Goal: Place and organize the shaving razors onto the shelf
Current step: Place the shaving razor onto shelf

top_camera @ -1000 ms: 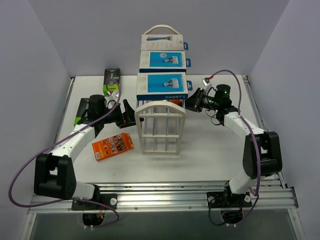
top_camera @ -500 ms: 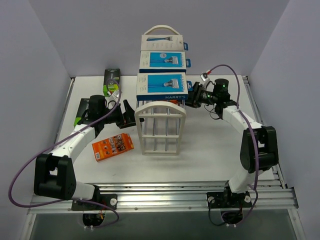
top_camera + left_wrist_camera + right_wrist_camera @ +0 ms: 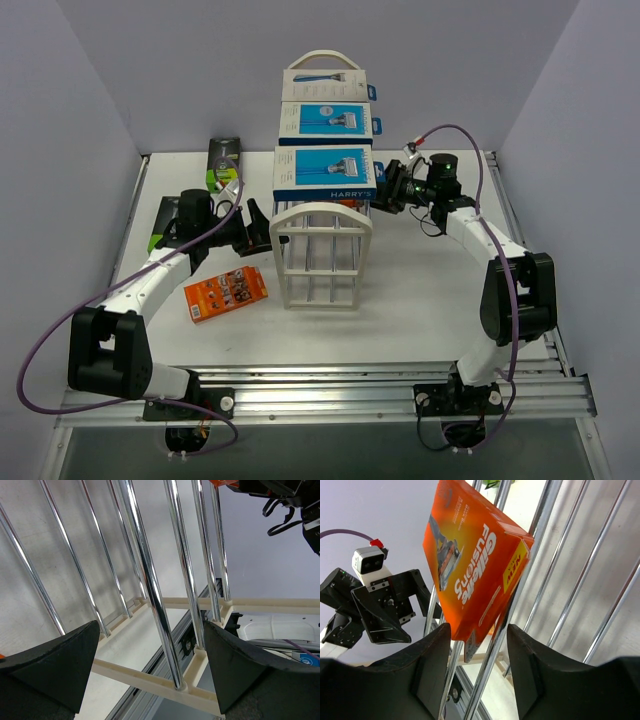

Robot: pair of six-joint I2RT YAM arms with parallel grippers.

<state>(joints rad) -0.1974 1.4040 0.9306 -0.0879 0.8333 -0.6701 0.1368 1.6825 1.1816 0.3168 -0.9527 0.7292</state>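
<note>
The cream-white shelf (image 3: 320, 262) stands mid-table with three blue-and-white razor boxes (image 3: 324, 172) on its upper tiers. My right gripper (image 3: 384, 192) is at the shelf's right side. In the right wrist view it (image 3: 479, 665) is open, and an orange razor box (image 3: 470, 565) leans on the chrome bars, its lower tab between the fingers without touching them. A sliver of that box shows in the top view (image 3: 351, 203). My left gripper (image 3: 258, 228) is open at the shelf's left side, with chrome bars in view between its fingers (image 3: 55, 665).
A second orange box (image 3: 225, 292) lies on the table left of the shelf. Two black-and-lime boxes lie at far left, one (image 3: 222, 160) near the back wall and one (image 3: 160, 222) under the left arm. Walls close in on three sides.
My right gripper has moved a little toward the back wall and closer to the shelf's right side. The left arm and the boxes have not moved.
</note>
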